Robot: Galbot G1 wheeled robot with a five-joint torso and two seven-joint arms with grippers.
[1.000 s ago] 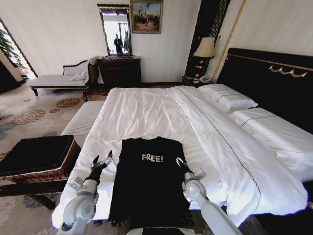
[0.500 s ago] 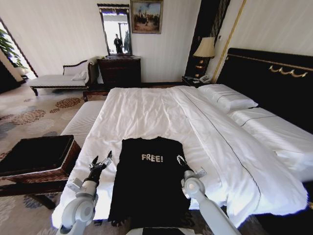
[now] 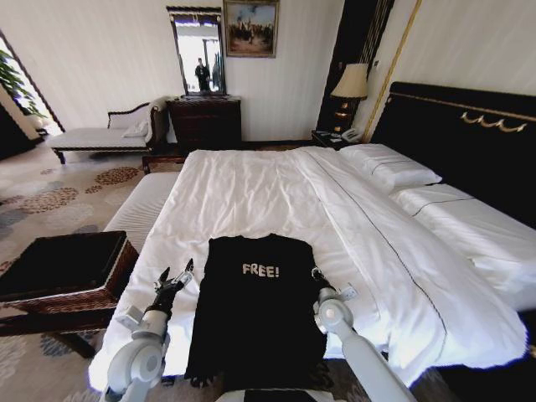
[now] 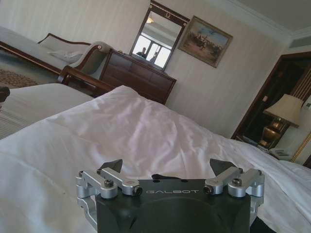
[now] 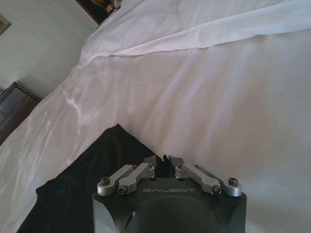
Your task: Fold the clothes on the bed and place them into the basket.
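Black T-shirt [image 3: 255,310] lies flat on the bed [image 3: 251,197] between both grippers. Left gripper [image 3: 174,280] stands beside its left edge, jaws wide. Right gripper [image 3: 316,274] sits at its right edge, fingertips nearly together, closing on the cloth.

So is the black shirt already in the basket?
No, the black shirt lies flat on the bed, while the basket sits beside it on a wooden bench.

The shirt [image 3: 254,314] is black with white "FREE!" letters. The bed [image 3: 251,193] has white sheets and a black headboard [image 3: 469,142] with gold trim. The basket [image 3: 63,272] is dark brown, black inside.
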